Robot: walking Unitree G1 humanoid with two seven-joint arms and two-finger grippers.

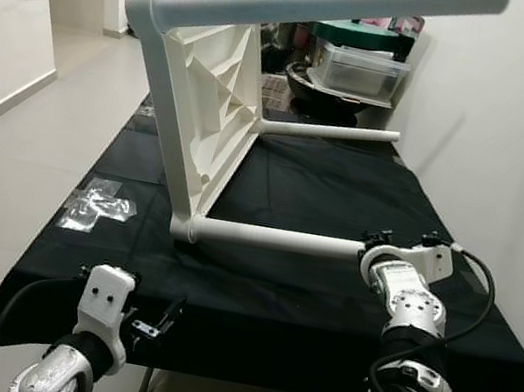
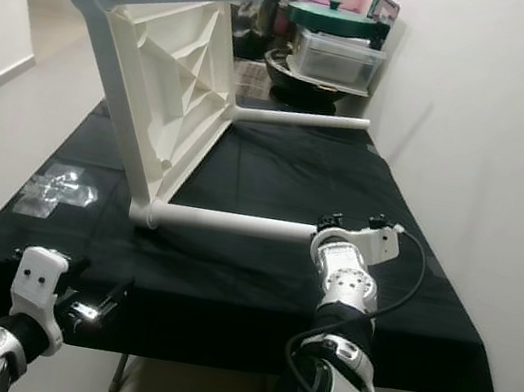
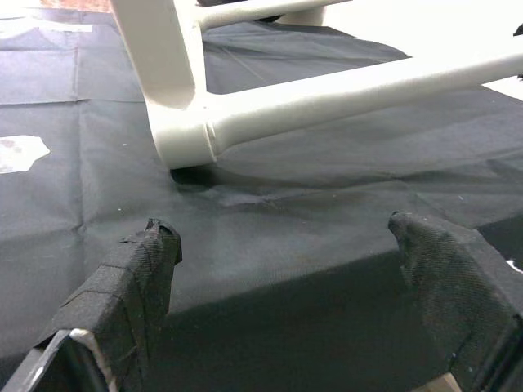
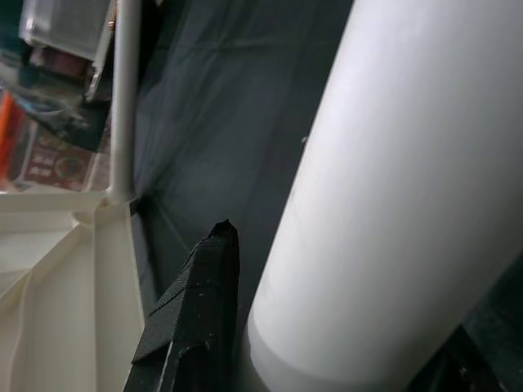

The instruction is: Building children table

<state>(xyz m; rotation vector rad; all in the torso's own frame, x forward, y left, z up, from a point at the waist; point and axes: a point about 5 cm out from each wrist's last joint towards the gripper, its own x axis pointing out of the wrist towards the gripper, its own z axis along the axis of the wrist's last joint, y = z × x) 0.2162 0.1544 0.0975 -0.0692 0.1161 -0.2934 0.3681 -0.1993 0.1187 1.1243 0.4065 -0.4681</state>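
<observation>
The white plastic children's table (image 1: 207, 105) lies tipped on its side on the bench (image 1: 305, 295), which is covered by a black cloth. Its ribbed underside faces the wall on the robot's right, and its round white tube legs stick out that way. The nearest lower leg (image 1: 280, 239) lies along the cloth, a second lower leg (image 1: 329, 132) rests farther back, and an upper leg (image 1: 337, 1) reaches out high above the bench.

The right gripper (image 1: 367, 247) is at the free end of the nearest lower leg; in the right wrist view one black finger (image 4: 200, 318) lies against the thick white tube, so the jaws hold that leg.

The left gripper (image 1: 158, 325) hangs at the bench's near edge, well apart from the table. In the left wrist view its fingers (image 3: 135, 282) stand wide with nothing between them, pointing toward the corner where the nearest leg joins the tabletop.

Strips of clear tape are stuck in a cross on the cloth to the left of the table. Behind the bench stand a clear plastic storage box (image 1: 357, 69) and a dark green lidded container (image 1: 357, 33).
</observation>
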